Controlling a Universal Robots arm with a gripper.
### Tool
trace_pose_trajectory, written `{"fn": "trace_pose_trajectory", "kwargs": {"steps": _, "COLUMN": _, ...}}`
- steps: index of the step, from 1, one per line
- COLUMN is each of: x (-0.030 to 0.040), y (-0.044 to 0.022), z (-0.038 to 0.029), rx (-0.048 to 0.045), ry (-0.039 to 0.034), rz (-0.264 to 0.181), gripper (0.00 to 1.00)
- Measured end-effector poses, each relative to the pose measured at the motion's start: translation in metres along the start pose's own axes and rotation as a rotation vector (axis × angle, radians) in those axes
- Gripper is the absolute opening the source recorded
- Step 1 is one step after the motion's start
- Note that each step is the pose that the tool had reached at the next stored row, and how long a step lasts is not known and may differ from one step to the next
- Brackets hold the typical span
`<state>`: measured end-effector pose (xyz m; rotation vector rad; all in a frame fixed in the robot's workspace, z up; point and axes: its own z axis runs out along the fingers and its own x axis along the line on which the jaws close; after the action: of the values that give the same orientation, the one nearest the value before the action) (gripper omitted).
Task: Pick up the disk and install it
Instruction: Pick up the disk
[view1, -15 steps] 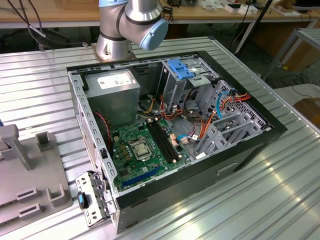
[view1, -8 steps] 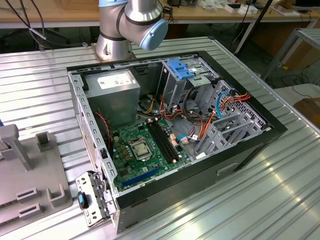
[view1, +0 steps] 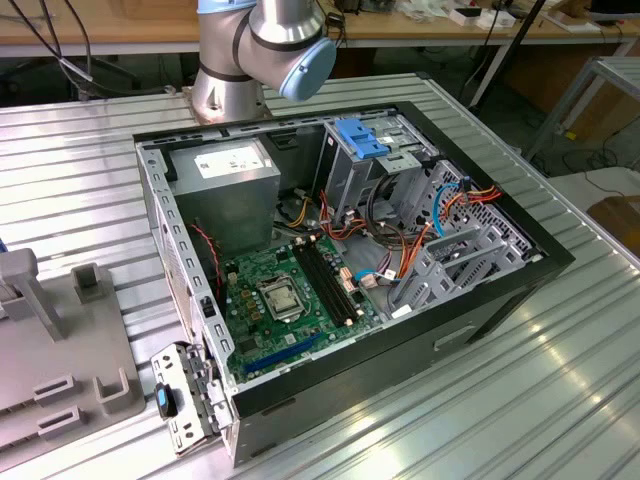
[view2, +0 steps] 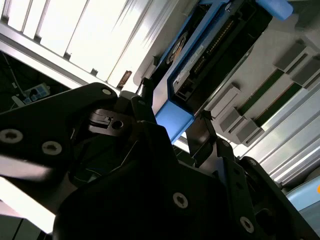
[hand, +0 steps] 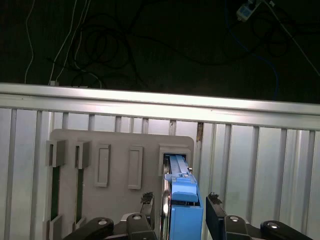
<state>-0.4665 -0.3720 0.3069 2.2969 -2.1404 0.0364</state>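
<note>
The disk (hand: 181, 175) stands on edge in a slot of the grey holder (hand: 120, 150) with its blue carrier uppermost. That looks like the holder's whole purpose: the slot keeps the flat drive upright so its thin top end is offered to a grip from above, whereas lying flat on the bench (hand: 250, 165) it would give the jaws nothing to close across. Other slots hold thin green boards (hand: 55, 192) on edge in the same way. In the exterior view the holder sits on the bench at the exterior view's left, just beside the case (view1: 340, 250). The case lies on its side with the open face up, presumably so parts can be brought in from overhead. The gripper (hand: 180, 202) is lowered over the disk, one finger at each broad side of the carrier. The jaws are spread, and in the first wrist view a thin strip of holder shows between each finger and the carrier. I therefore judge that they straddle the disk without clamping it, and that it rests in its slot, not yet lifted. The arm's base (view1: 225, 85) stands on the bench behind the case, and its upper links rise out of the exterior view. Judging from both wrist views, the wrist is held over the holder with the tool pointing down at the bench, and the line between the fingers is set across the disk's thickness, not along its length
</note>
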Motion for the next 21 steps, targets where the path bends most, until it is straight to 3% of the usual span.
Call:
{"fn": "trace_pose_trajectory", "kwargs": {"steps": 11, "x": 0.0001, "y": 0.0000, "z": 0.0020, "rx": -0.0002, "ry": -0.0007, "rz": 0.015, "gripper": 0.53}}
{"fn": "trace_pose_trajectory", "kwargs": {"steps": 21, "x": 0.0002, "y": 0.0000, "z": -0.0020, "rx": -0.0007, "ry": -0.0007, "rz": 0.025, "gripper": 0.53}}
